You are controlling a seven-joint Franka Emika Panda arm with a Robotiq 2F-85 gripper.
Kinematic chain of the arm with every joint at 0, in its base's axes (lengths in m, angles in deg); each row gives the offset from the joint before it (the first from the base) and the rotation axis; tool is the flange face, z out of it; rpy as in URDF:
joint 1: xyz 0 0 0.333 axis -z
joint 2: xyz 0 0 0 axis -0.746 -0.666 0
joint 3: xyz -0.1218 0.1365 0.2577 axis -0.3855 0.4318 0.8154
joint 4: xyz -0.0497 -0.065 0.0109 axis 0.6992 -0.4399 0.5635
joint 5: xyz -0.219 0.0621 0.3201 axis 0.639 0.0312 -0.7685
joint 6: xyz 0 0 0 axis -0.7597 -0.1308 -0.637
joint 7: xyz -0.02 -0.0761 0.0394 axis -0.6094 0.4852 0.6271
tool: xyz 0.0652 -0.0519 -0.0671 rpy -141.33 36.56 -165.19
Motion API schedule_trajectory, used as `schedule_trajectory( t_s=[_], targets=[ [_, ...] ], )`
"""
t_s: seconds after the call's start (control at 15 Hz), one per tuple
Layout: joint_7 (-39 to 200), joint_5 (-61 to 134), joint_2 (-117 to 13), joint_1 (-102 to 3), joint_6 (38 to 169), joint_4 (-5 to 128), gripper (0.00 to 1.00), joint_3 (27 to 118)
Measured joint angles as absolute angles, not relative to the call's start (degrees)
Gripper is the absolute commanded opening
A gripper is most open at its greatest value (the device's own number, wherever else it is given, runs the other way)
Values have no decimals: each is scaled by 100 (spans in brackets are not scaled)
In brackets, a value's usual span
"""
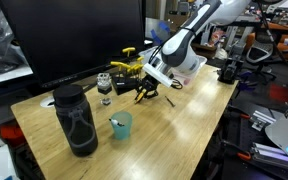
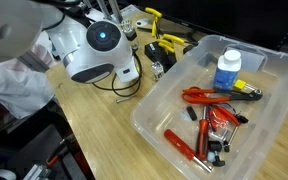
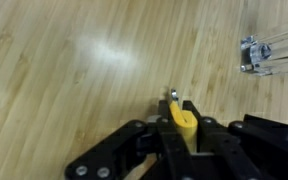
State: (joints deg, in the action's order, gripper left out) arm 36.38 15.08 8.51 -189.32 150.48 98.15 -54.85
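In the wrist view my gripper [image 3: 182, 112] is shut on a small yellow-handled tool [image 3: 185, 124]. The tool's short metal tip [image 3: 172, 96] sticks out past the fingers, just above the wooden table [image 3: 64, 70]. In an exterior view the gripper [image 1: 145, 89] hangs low over the tabletop, next to a yellow and black tool [image 1: 125, 68] and a small jar [image 1: 105, 88]. In an exterior view the white wrist [image 2: 102, 45] hides the fingers.
A black bottle [image 1: 76, 118] and a teal cup [image 1: 120, 124] stand near the table's front. A clear plastic bin [image 2: 154, 105] holds red pliers [image 2: 204, 97], a white bottle [image 2: 227, 70] and small parts. A clear object [image 3: 269, 48] lies ahead to the right.
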Motion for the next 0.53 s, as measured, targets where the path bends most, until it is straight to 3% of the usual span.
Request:
schedule_trajectory(
  t_s=[0.07, 0.27, 0.47, 0.53],
  targets=[
    [3710, 1508, 882, -18944, 15048, 9760, 41, -5485],
    [3859, 1500, 929, -18943, 15047, 9692, 49, -5492],
    [3943, 1496, 972, -18937, 15049, 9635, 72, -5495],
    [3951, 1495, 973, -18936, 15048, 9613, 53, -5494]
  ],
)
